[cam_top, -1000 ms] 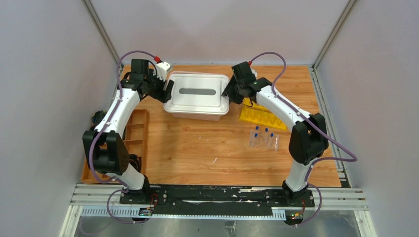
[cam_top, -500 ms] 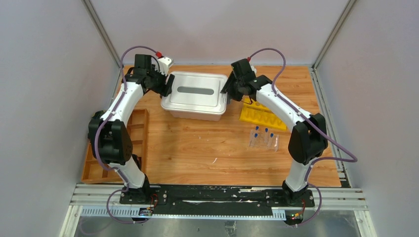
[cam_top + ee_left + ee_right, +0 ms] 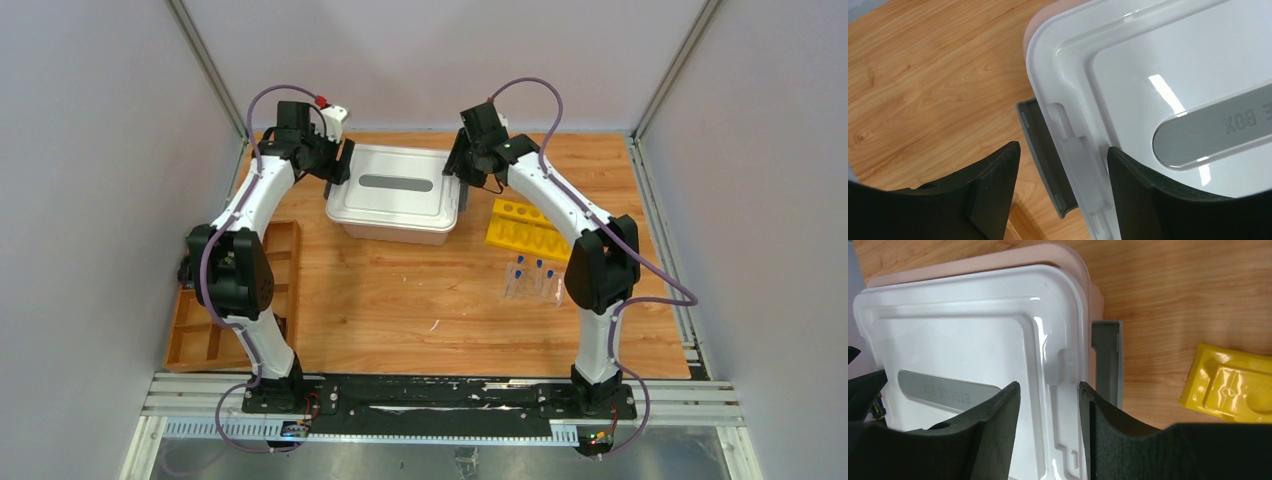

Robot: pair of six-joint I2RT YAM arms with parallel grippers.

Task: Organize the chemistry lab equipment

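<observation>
**Overhead and both wrist views.** We see the pink bin (image 3: 998, 262) at the far middle of the wooden table (image 3: 400, 310), closed by its white lid (image 3: 395, 207), which carries a grey label strip (image 3: 398, 184) along its centre. One arm reaches to each short end of the bin.

**Left arm.** The left gripper (image 3: 1063, 150) straddles the bin's left end. Its inner finger lies over the lid and its outer finger over bare table. Between them we find the lid's edge tab and the left grey handle (image 3: 1040, 140). A strip of wood shows between the outer finger and the handle, so we read these jaws as released, clasping nothing.

**Right arm.** The right gripper (image 3: 1048, 387) sits at the bin's right end. Its inner finger is above the lid and its outer finger covers the lower part of the right grey handle (image 3: 1107, 355). The lid's rim fills the narrow gap between them. We cannot tell whether the fingers actually pinch it.

**Task items.** The yellow tube rack (image 3: 530, 232) lies just right of the bin, near the right forearm. Nearer the arm bases stands the clear tube rack (image 3: 535, 288) holding the small blue-capped tubes (image 3: 540, 264). A compartmented wooden tray (image 3: 283, 262) rests along the table's left edge, partly hidden by the left arm.
</observation>
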